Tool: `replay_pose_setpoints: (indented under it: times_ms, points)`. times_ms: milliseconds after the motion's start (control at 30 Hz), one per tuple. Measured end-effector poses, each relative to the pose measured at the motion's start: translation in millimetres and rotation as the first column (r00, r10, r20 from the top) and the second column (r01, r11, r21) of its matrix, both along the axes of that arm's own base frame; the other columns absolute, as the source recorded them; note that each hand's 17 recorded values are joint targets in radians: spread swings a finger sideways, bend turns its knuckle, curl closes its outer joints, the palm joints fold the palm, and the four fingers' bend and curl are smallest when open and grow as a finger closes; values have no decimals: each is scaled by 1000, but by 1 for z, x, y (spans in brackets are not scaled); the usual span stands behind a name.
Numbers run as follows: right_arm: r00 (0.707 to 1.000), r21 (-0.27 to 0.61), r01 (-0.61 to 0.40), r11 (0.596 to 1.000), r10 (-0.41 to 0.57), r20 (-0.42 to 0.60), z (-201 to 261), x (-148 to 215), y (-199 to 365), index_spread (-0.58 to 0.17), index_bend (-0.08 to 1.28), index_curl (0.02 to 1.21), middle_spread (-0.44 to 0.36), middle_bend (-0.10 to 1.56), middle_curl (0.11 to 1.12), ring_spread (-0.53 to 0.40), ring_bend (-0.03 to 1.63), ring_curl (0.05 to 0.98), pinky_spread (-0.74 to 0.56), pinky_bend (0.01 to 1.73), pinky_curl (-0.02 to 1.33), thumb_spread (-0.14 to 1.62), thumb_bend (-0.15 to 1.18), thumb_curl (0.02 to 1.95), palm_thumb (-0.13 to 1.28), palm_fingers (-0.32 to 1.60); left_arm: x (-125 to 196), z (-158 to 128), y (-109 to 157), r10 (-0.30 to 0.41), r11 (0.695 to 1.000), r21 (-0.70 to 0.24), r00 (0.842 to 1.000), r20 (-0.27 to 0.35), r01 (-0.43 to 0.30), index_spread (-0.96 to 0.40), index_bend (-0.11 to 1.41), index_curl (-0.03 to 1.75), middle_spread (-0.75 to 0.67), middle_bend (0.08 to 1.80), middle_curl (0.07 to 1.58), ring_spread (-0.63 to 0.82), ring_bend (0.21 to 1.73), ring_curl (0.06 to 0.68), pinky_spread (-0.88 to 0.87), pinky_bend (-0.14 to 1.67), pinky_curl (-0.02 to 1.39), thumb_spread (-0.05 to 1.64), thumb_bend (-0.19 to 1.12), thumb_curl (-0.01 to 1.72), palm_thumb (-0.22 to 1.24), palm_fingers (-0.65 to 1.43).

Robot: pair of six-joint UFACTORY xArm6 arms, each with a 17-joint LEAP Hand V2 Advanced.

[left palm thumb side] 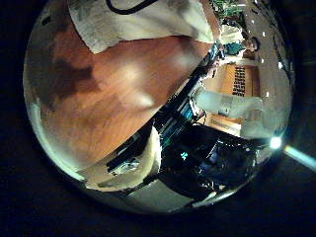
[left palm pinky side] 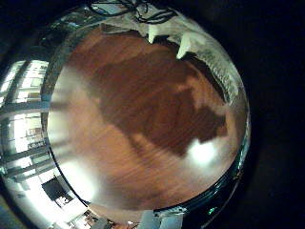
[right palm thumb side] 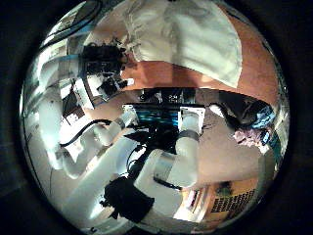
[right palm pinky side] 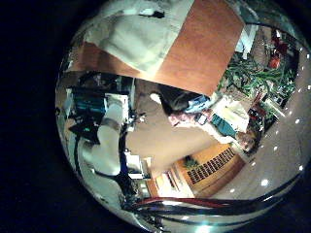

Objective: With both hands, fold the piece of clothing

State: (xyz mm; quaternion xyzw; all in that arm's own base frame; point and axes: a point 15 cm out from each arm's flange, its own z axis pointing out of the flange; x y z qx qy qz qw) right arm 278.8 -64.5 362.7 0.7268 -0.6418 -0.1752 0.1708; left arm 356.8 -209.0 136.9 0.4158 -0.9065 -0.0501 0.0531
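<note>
the pale garment [right palm thumb side: 186,39] is laid flat on the wooden bench [left palm thumb side: 109,99], ready for folding. whether either robot hand is released or clenched cannot be told; only pale fingertips [left palm pinky side: 186,43] of the left robot hand are seen.

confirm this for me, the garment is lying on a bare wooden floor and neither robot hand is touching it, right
Not the floor. The garment lies on a wooden table, as the right thumb side palm view shows, with the robot's arms standing below its edge. No robot hand shows touching it.
</note>
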Motion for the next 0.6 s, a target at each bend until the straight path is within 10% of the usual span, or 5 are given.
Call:
replay_pose_setpoints:
  times_ms: [600]
  points:
    - [999, -4, 3, 1000, -3, -45, 6, -15, -2, -331, 172, 304, 10, 251, 365, 155, 541, 217, 417, 533, 185, 1183, -16, 220, 103, 230, 32, -6, 0, 85, 981, 166, 994, 72, -96, -147, 322, 398, -78, 453, 389, 155, 568, 177, 300, 164, 250, 1063, -12, 356, 531, 437]
